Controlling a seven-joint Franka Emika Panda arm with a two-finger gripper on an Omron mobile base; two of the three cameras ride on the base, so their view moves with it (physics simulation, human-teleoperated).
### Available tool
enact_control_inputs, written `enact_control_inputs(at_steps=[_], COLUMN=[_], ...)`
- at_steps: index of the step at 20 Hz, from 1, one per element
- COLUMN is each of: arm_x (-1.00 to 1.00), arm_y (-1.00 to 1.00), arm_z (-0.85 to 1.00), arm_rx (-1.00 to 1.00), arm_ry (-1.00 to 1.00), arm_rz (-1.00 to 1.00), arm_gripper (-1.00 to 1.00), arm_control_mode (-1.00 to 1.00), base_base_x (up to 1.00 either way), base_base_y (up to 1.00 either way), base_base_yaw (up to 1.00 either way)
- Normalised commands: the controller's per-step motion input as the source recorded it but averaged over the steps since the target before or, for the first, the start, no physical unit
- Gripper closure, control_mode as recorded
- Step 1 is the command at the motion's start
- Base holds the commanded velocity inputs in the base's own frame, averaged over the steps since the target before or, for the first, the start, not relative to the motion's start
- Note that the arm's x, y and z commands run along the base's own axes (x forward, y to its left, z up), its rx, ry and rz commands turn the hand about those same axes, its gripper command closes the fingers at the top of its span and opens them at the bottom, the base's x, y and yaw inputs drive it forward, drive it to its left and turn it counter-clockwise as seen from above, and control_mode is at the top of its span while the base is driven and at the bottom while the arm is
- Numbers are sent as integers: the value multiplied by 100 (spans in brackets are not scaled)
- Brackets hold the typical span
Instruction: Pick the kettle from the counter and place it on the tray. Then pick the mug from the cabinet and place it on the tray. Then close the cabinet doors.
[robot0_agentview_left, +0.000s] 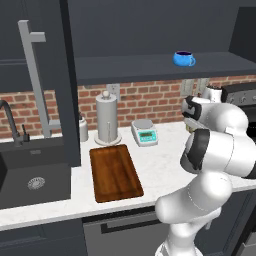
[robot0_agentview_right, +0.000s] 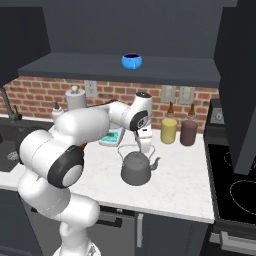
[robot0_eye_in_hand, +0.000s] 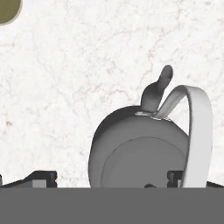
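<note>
The grey kettle (robot0_agentview_right: 136, 170) stands on the white counter (robot0_agentview_right: 185, 172), its spout pointing right. My gripper (robot0_agentview_right: 144, 146) hangs just above it, open, with nothing between its fingers. In the hand view the kettle (robot0_eye_in_hand: 138, 153) lies close below, with its arched handle (robot0_eye_in_hand: 199, 131) at the right and my gripper (robot0_eye_in_hand: 109, 178) spread over the lid. The brown tray (robot0_agentview_left: 115, 172) lies on the counter left of the arm. The blue mug (robot0_agentview_left: 184, 58) (robot0_agentview_right: 131, 61) sits on the shelf of the open cabinet (robot0_agentview_left: 150, 67). One cabinet door (robot0_agentview_left: 65, 80) stands open at the left.
A paper-towel roll (robot0_agentview_left: 107, 120) and a small scale (robot0_agentview_left: 144, 132) stand behind the tray. The black sink (robot0_agentview_left: 30, 180) is at the left. A yellow canister (robot0_agentview_right: 169, 131) and a maroon one (robot0_agentview_right: 188, 132) stand behind the kettle. The stove (robot0_agentview_right: 235, 185) is at the right.
</note>
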Motion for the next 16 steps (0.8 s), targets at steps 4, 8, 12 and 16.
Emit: enact_control_inputs(at_steps=[4, 8, 12, 16], arm_x=[-3, 0, -19, -74], arm_y=[16, 8, 12, 17], arm_z=[-26, -15, -16, -5], arm_rx=[0, 0, -1, -1], arm_ry=[1, 0, 1, -12], arm_rz=[0, 0, 2, 0], arm_gripper=[100, 100, 100, 100], arm_control_mode=[-100, -100, -100, -100], base_base_x=[0, 0, 0, 0], base_base_y=[0, 0, 0, 0], base_base_yaw=[0, 0, 0, 0])
